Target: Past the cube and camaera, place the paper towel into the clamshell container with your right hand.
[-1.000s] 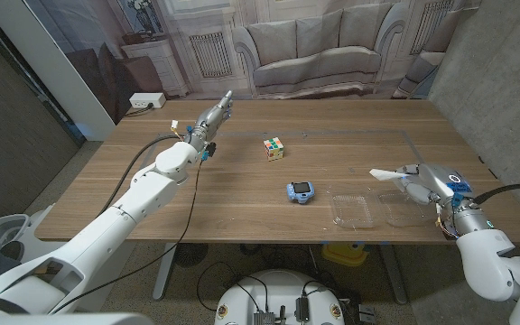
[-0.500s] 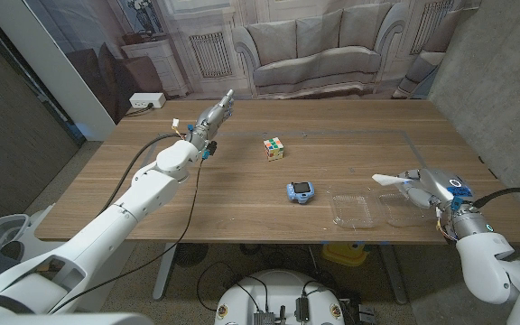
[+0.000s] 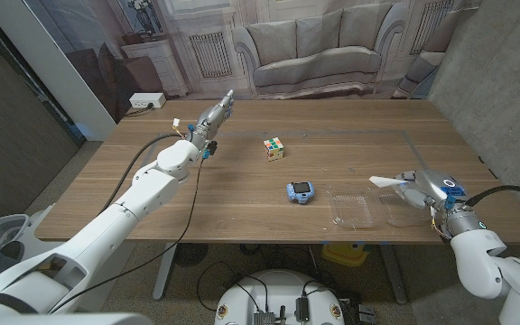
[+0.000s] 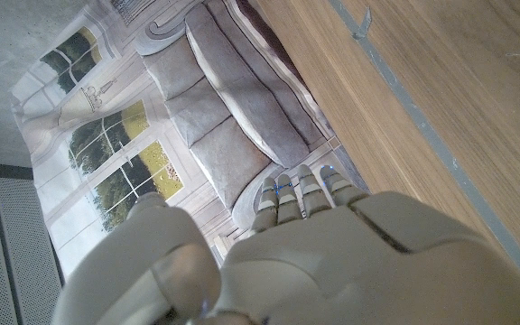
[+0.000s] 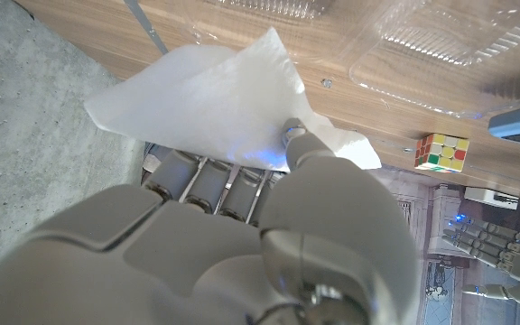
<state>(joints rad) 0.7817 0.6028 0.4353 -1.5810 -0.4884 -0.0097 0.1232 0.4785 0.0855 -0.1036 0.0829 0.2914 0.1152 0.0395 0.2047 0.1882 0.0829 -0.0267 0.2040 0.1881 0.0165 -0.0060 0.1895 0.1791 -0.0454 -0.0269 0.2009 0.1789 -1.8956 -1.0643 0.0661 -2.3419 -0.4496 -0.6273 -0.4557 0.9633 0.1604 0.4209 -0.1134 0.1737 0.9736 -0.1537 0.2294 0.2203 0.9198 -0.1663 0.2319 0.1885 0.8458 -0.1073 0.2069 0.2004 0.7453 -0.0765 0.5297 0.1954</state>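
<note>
While the right hand [image 3: 420, 187] hangs over the right half of the clear clamshell container [image 3: 373, 209], it pinches a white paper towel [image 3: 387, 181] between thumb and fingers; the right wrist view shows the towel [image 5: 210, 99] gripped at one corner, its sheet fanning out above the fingertips [image 5: 208, 177]. The container lies open near the table's [image 3: 242, 199] front edge, both shells flat on the wood. A small blue camera [image 3: 300, 191] sits just left of it, and a Rubik's cube [image 3: 273, 148] stands farther back, well apart from the camera. The left hand [image 3: 213, 118] is raised over the far-left part of the table with fingers extended and together, holding nothing; the left wrist view shows its straightened fingers [image 4: 301, 190].
</note>
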